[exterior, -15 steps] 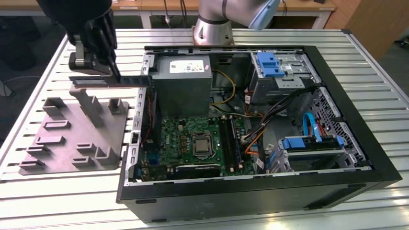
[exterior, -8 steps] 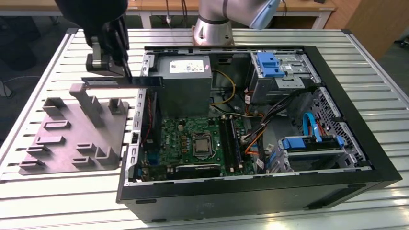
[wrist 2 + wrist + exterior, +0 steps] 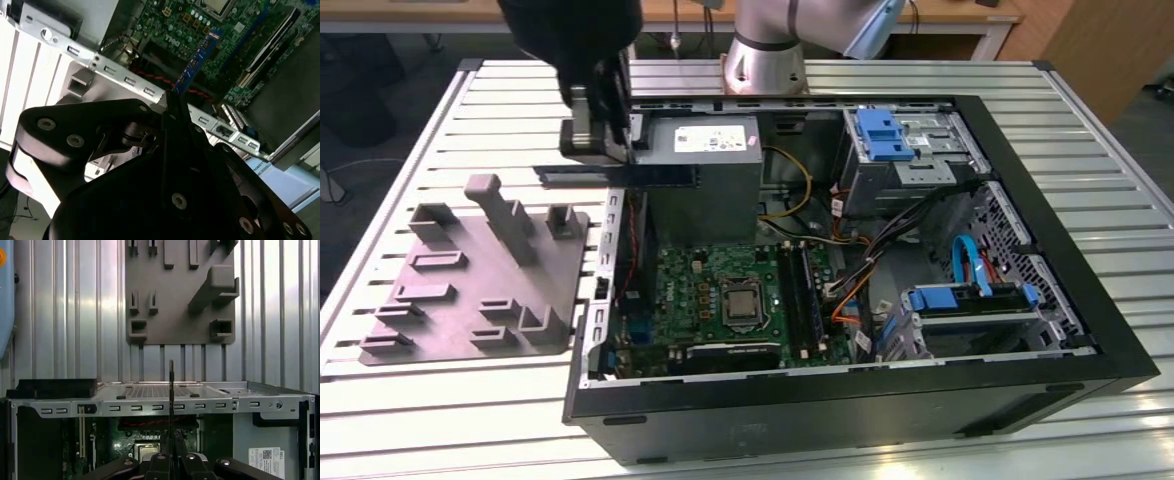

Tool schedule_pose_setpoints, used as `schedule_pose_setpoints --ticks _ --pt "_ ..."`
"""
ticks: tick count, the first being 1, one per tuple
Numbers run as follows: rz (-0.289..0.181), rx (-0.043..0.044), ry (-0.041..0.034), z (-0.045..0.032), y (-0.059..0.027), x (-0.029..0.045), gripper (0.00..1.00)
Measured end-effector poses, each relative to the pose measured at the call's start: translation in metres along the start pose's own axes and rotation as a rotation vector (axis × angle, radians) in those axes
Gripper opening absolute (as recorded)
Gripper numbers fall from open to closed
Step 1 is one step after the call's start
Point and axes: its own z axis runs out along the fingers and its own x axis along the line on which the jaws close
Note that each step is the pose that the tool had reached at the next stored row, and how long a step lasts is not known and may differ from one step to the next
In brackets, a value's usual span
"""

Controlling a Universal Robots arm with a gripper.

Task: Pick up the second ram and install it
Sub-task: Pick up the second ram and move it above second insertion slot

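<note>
Slatted metal counter as work surface, with an open black computer case lying on it and a grey fixture plate just beside the case on the exterior view's left.

Noted pincer at the far-left corner of the case in the exterior view, hanging over the case wall next to the grey power-supply box. Narrow stance, fingers clamped on the second ram.

Found the second ram directly under the fingertips, long edge level, reaching out to both sides of the fingers and further toward the exterior view's right, across the front of the power-supply box. Held in the air, well above the green motherboard.

Second wrist view: second ram seen as a blue-green strip sticking out beyond the pincer, pointing toward the motherboard.

First wrist view: second ram seen edge-on as a thin dark line rising from between the fingers of the pincer, crossing the case's slotted metal panel, with the fixture plate beyond on the counter.
</note>
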Motion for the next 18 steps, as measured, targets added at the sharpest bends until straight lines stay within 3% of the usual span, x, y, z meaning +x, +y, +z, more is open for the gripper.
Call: schedule_pose_setpoints --ticks 10,18 --pt "0.000 -0.0005 -0.0001 0.0059 -0.0420 -0.0010 0.14" --pt "0.000 -0.0005 -0.0001 0.0079 -0.0680 -0.0016 0.14"
